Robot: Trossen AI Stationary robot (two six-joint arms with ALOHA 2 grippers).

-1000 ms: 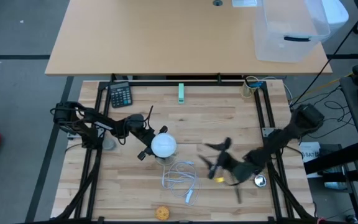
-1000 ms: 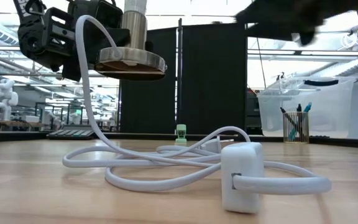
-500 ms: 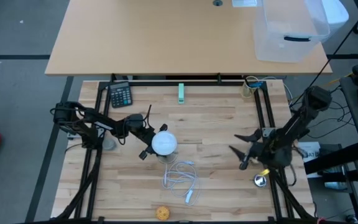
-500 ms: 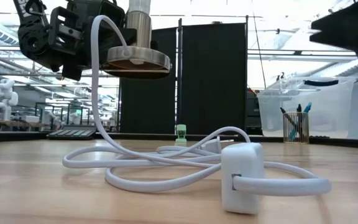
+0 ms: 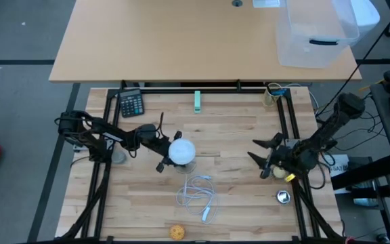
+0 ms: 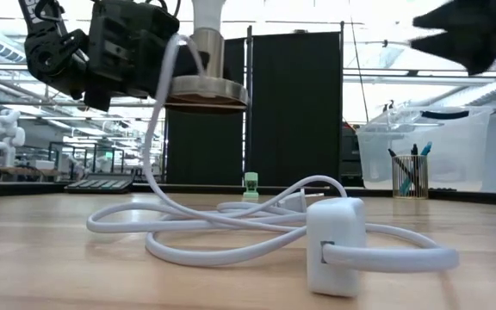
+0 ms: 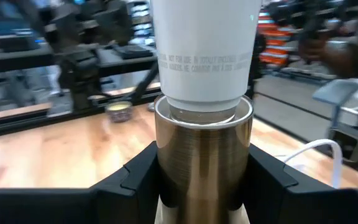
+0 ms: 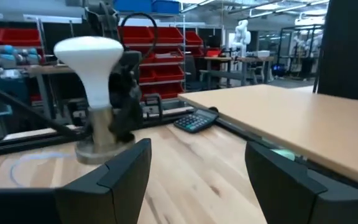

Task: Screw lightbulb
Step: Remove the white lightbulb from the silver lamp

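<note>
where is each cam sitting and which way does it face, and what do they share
High view: above the table, looking straight down; both arms show, the left gripper shut on the lamp socket, the lightbulb in it.
Low view: at tabletop height, looking level across the white cable and power adapter; left gripper overhead.
Left wrist view: on the left wrist, looking past its fingers at the brass lamp socket.
Right wrist view: on the right wrist, facing the left arm; right gripper open, empty.
All four share the lightbulb.

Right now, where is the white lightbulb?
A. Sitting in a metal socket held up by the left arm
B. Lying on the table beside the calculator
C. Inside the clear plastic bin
A: the lightbulb stands in the metal socket, clamped by the left end effector above the table.
</note>
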